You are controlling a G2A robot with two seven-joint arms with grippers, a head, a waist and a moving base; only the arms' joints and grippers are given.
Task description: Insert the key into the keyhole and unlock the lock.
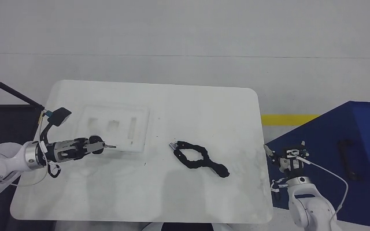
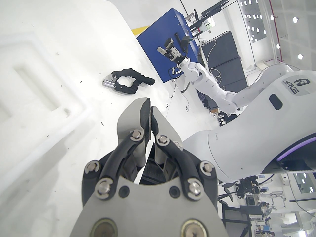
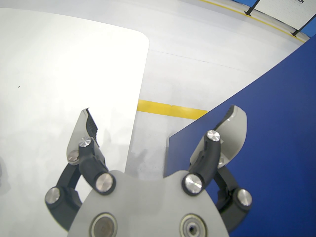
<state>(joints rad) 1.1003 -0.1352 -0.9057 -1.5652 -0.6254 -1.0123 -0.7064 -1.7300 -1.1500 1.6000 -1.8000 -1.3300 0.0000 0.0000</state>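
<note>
A black flexible lock (image 1: 199, 159) with a silver cylinder end (image 1: 173, 145) lies bent into a loop near the table's middle; the left wrist view has the lock (image 2: 128, 82) ahead of the fingers. My left gripper (image 1: 99, 144) hovers at the table's left side, in front of the foam tray, pointing toward the lock. Its fingers are shut (image 2: 150, 104) on a thin key, whose tip (image 1: 110, 146) sticks out toward the lock. My right gripper (image 1: 287, 156) stands open (image 3: 160, 109) with nothing in it, just off the table's right edge.
A white foam tray (image 1: 115, 124) with several recessed pockets sits at the left rear, close beside the left gripper. A blue box (image 1: 324, 150) stands past the table's right edge, next to the right gripper. Bare tabletop (image 1: 231, 115) surrounds the lock.
</note>
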